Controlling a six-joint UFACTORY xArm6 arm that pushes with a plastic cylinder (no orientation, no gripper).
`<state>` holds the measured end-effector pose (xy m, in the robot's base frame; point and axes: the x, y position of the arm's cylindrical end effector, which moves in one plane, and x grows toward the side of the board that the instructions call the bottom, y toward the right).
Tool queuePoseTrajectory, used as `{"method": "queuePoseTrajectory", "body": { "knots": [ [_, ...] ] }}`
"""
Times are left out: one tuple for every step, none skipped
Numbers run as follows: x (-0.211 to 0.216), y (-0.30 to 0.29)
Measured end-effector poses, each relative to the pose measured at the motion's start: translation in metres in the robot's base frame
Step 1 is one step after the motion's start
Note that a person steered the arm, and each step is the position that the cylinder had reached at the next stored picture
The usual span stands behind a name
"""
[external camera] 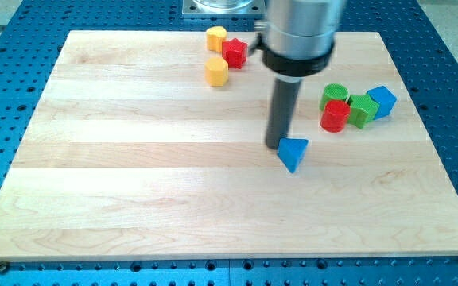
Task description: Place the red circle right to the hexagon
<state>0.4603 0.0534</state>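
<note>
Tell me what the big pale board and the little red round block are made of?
The pale board looks like wood with a smooth finish: light planks with grain lines and seams run across it. The red round block seems to be plastic or painted wood; its even, bright colour and ridged side do not settle which. My tip is next to the blue triangular block.

A pale wooden desk (133,199) of joined planks lies on a blue perforated metal base (452,48). A blue triangular block (293,152) sits just toward 3 o'clock of the desk's centre. Toward 2 o'clock of the centre cluster a green round block (335,94), a green block (362,110) of blurred shape and a blue cube (382,102), the cube touching that green block at its 2 o'clock. Near the 12 o'clock edge, a red star-like block (234,53) touches a yellow block (216,37) at the yellow block's 4 o'clock.
</note>
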Motion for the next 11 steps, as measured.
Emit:
{"method": "queuePoseTrajectory", "body": {
  "knots": [
    [0.016, 0.033],
    [0.011, 0.103],
    [0.000, 0.130],
    [-0.023, 0.129],
    [-0.035, 0.128],
    [-0.052, 0.061],
    [-0.060, -0.008],
    [-0.111, -0.014],
    [-0.090, 0.002],
    [-0.095, 0.055],
    [-0.120, 0.045]
  ]
}}
